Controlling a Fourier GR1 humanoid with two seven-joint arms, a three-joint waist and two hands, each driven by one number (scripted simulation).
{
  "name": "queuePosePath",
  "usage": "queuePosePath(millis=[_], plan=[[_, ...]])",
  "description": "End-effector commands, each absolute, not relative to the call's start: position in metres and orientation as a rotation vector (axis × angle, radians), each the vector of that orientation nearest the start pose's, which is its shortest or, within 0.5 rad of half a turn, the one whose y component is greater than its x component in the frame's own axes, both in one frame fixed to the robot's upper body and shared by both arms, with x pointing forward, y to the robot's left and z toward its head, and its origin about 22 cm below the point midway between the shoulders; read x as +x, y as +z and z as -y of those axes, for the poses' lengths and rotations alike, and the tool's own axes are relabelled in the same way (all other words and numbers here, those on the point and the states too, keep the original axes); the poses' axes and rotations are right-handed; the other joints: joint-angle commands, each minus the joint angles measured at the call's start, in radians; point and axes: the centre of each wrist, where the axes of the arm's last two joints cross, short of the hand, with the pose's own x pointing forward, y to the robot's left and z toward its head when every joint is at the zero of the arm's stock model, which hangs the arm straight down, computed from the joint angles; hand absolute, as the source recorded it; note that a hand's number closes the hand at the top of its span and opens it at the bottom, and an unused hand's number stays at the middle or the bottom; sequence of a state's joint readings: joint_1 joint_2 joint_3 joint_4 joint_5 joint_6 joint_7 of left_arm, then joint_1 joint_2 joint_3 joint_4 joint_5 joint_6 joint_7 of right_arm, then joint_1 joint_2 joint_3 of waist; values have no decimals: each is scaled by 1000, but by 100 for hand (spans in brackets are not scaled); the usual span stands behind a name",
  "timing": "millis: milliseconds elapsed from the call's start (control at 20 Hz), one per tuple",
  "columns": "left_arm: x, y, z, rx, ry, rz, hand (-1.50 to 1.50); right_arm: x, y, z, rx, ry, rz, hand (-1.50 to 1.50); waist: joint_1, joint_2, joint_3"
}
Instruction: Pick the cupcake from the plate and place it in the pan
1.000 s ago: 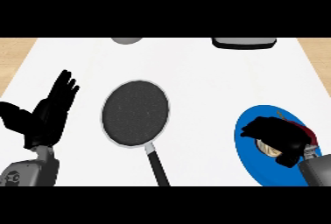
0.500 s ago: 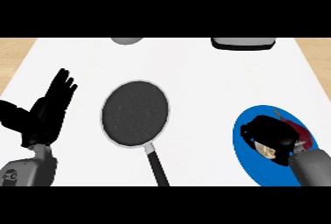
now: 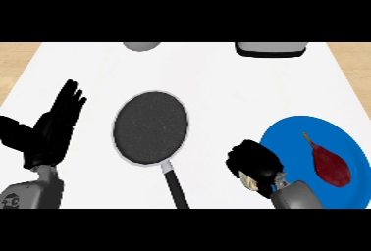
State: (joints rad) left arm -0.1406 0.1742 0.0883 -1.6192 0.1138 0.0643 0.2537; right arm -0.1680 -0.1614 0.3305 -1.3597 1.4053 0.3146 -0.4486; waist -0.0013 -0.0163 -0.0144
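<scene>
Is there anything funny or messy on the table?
Nothing is spilled or broken. One odd bit: a dark red, leaf-shaped thing lies alone on the blue plate. The right hand is curled round the cupcake at the plate's left edge. The pan has nothing in it. The left hand rests open at the left.

Bright, even light falls from overhead. The white bench (image 3: pixel 217 83) shows no glare and almost no cast shadows. The black pan (image 3: pixel 150 128) stays matte, edges crisp and undistorted.
</scene>
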Motion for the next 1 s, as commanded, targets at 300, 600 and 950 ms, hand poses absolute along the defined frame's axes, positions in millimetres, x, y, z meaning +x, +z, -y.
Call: queuePosePath(millis=[300,600,950], plan=[[276,59,-270,80,18,1489,0,230,52,66,-777,1649,1668,150,42,-14,13],[280,56,-267,83,9,1486,0,189,91,28,-951,1459,1815,150,51,-9,11],[288,65,-255,48,-9,1517,0,161,110,4,-1040,1263,1766,150,67,6,10]])
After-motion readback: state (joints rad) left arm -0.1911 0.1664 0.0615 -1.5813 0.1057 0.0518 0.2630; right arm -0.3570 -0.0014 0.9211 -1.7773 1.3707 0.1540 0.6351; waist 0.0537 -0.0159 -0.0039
